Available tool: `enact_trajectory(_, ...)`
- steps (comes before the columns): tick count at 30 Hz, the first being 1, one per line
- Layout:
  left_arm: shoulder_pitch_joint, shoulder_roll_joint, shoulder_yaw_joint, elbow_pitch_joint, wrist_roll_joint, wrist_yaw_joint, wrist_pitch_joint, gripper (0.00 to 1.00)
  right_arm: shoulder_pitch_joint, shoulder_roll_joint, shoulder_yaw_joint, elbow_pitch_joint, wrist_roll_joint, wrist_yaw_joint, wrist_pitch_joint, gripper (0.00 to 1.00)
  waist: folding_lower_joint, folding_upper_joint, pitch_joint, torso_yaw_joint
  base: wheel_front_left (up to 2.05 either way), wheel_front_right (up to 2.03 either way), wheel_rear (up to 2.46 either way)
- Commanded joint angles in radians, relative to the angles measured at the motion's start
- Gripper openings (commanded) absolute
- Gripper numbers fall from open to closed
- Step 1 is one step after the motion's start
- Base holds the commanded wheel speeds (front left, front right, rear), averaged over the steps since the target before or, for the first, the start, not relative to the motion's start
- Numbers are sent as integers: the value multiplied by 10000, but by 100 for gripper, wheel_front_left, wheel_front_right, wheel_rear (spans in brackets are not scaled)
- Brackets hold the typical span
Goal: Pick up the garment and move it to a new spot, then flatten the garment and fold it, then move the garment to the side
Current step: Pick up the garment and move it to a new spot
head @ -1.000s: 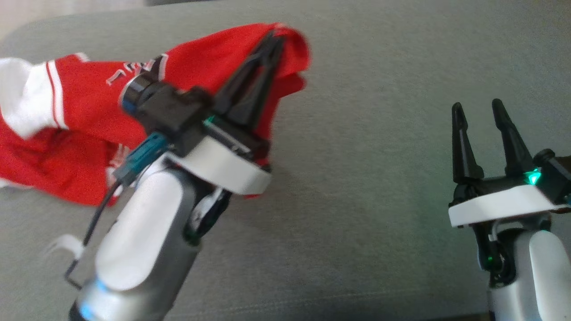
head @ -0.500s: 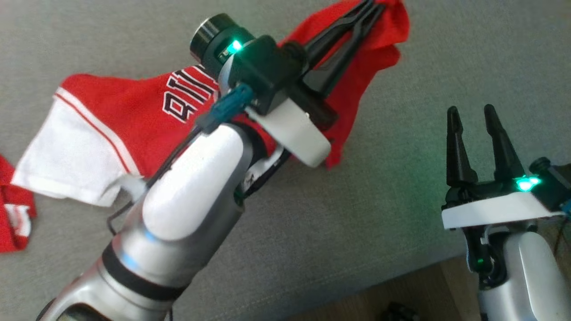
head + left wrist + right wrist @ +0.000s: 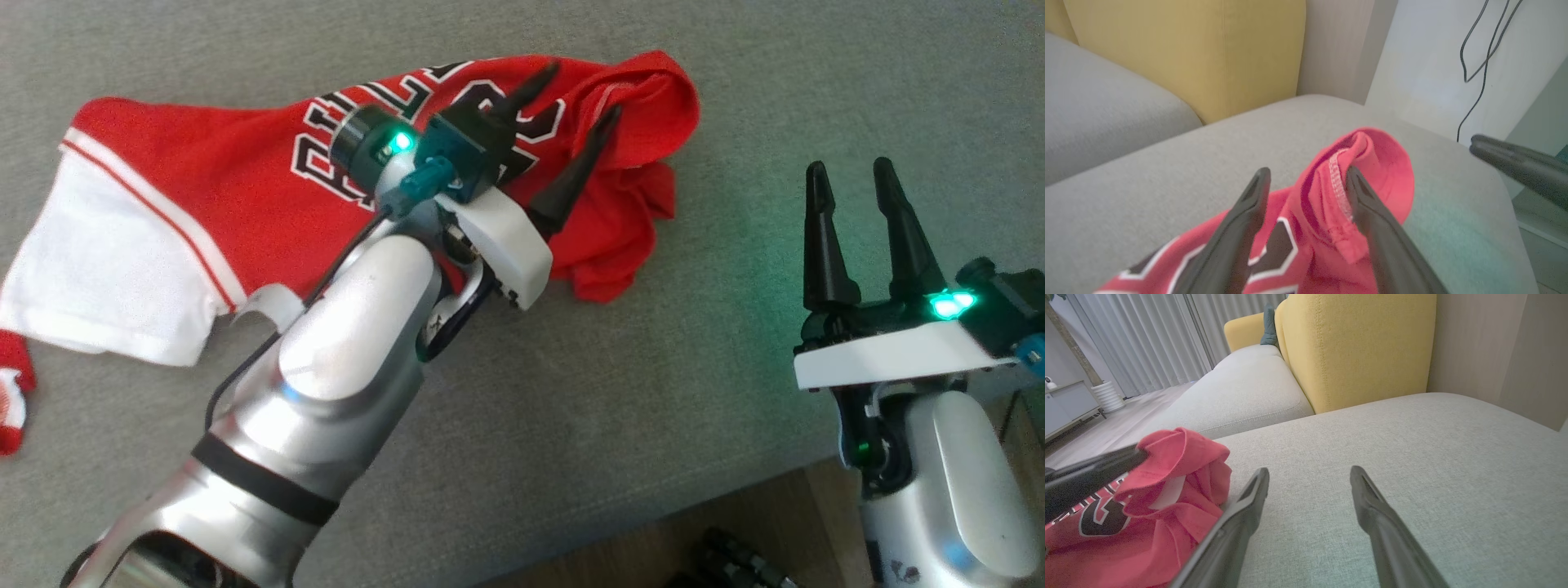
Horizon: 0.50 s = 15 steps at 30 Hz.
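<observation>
The garment (image 3: 229,171) is a red jersey with black-and-white lettering and a white panel, lying crumpled on the grey sofa cushion (image 3: 653,367). Its right end is bunched up into a fold (image 3: 1384,171). My left gripper (image 3: 580,91) hovers open over that bunched end, and a hem of red cloth stands loose between the spread fingers (image 3: 1308,171). My right gripper (image 3: 849,166) is open with nothing in it, to the right of the garment (image 3: 1180,457) and above bare cushion (image 3: 1310,470). One left finger (image 3: 1094,473) reaches across the red cloth.
A yellow back cushion (image 3: 1355,347) stands behind the seat. The cushion's front edge runs along the lower right, with wooden floor (image 3: 653,555) below it. Another red-and-white piece (image 3: 12,392) lies at the far left. Cables (image 3: 1482,61) hang on the wall to the right.
The left gripper has opened and let go of the garment's bunched end, which now rests on the cushion. The head camera has shifted. The right gripper stays open.
</observation>
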Motion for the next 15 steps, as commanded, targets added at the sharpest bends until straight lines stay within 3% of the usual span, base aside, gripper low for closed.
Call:
enact_trajectory(1,-529,-10,236,-327,-87,88,-318,100,-230,-38,157,-245,-26,-7,-99,100,-1,0,-100,134,0,0,0)
enact_trajectory(7,-30,222,813,-713,-160,709,-1062,100,-187,-38,-6,-174,-325,-7,26,100,-1,0,-586,689,0,0,0)
enact_trajectory(15,1487,1342,2338,-1391,-437,1551,-1193,100,-6,-38,-147,-360,-653,-7,391,100,-1,0,-1143,1405,0,0,0)
